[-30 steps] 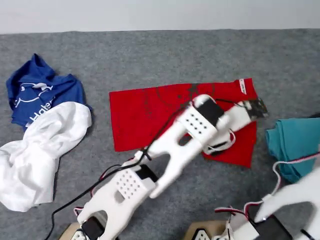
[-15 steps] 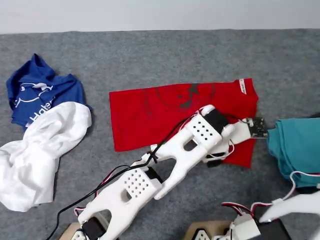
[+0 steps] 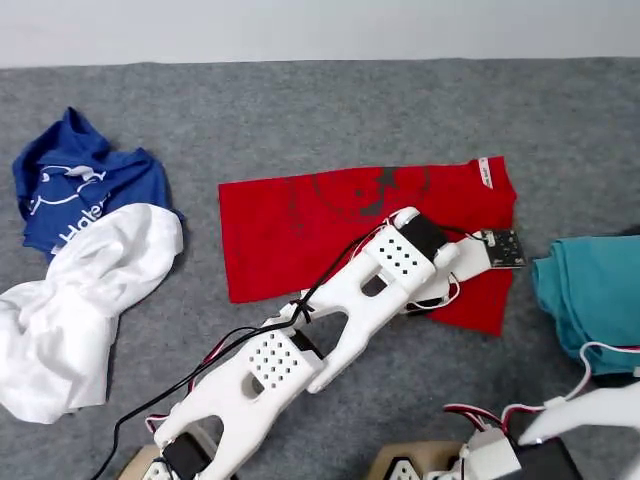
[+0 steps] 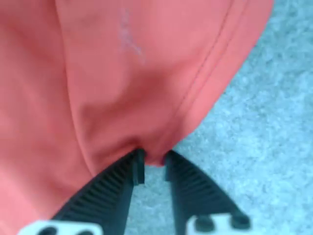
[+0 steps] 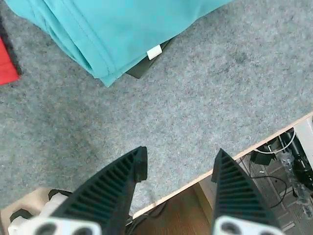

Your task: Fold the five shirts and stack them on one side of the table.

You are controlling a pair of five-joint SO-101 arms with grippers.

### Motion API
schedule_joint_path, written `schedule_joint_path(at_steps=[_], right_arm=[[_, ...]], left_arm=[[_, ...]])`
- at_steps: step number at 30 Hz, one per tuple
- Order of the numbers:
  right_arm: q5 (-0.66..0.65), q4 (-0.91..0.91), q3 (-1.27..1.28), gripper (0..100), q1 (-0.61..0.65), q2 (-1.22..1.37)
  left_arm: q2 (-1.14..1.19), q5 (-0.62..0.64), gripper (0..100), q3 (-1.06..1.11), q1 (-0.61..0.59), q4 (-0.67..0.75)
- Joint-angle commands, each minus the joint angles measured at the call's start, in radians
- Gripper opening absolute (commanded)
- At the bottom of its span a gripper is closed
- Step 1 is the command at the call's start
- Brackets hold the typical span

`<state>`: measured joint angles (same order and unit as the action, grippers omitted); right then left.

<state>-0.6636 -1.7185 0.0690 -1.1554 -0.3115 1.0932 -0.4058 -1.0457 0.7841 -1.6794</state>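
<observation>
Shirts are lying across the grey table in the high view. The red shirt is lying flat as a rough rectangle at the centre of the frame. The blue shirt is sitting crumpled at the upper left. The white shirt is bunching up below it at the left edge and overlapping its lower side. The teal shirt is resting folded at the right edge, just beside the red shirt's lower right corner, with a narrow strip of table between them.

The left arm is stretching from the lower left of the frame up to right of centre, and its wrist is hanging over the lower right part of the red shirt. In the left wrist view, the left gripper is pinching the red shirt's hemmed edge. Its two dark fingers are nearly meeting, with a small fold of red cloth caught between their tips where the fabric meets the table.

The right arm is sitting low at the lower right corner of the high view. The right gripper is hovering over bare table near the table's edge, with its fingers spread wide and gripping nothing. In that view the teal shirt is lying beyond the fingertips, and a dark item with a small white tag is peeking out from under it.
</observation>
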Motion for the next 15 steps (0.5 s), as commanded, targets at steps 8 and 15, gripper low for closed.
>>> schedule_joint_path(at_steps=[8,15], right_arm=[[-0.008,-0.036,-0.011,23.1,-0.008,-0.039],[-0.008,-0.038,-0.011,23.1,-0.01,-0.039]], left_arm=[[0.0,0.003,0,-0.073,-0.008,0.011],[-0.023,0.003,0,-0.189,-0.017,-0.058]])
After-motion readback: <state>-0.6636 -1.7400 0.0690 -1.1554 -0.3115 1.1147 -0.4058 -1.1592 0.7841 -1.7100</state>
